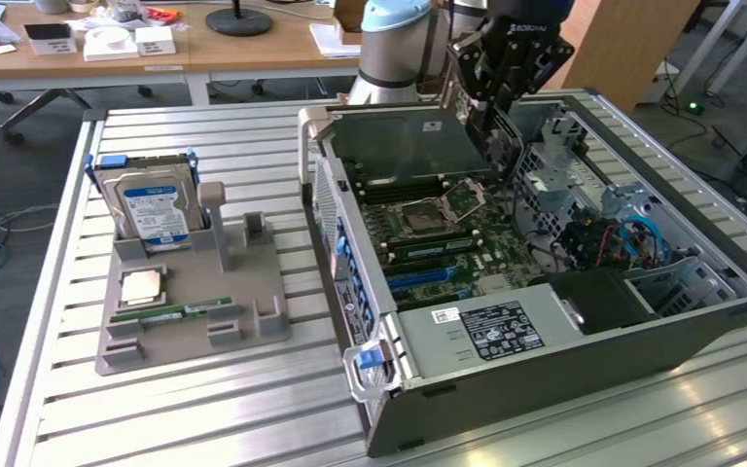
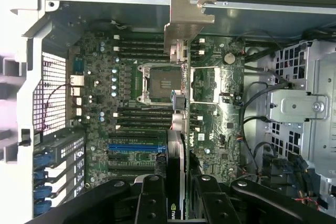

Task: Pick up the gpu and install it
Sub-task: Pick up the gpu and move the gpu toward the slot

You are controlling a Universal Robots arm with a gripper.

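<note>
At the exterior view's left, a blue-labelled hard drive was stood upright in a gray holder, with a CPU and a RAM stick laid flat in front of it. To the right, an open computer case was laid on its side, its motherboard exposed.

The gpu was held above the motherboard, clear of the slots. In the wrist view it was seen edge-on, its silver bracket toward the case's long side wall. The gripper was clamped around the card's middle, a finger pressed against each face.

The card was judged light and stiff but fragile. A grip on the flat faces seemed sound, provided the bottom connector edge was left untouched. Held near its middle, it could tilt.

The case and holder were set on a slatted aluminium table. Wooden office desks were seen beyond it.
</note>
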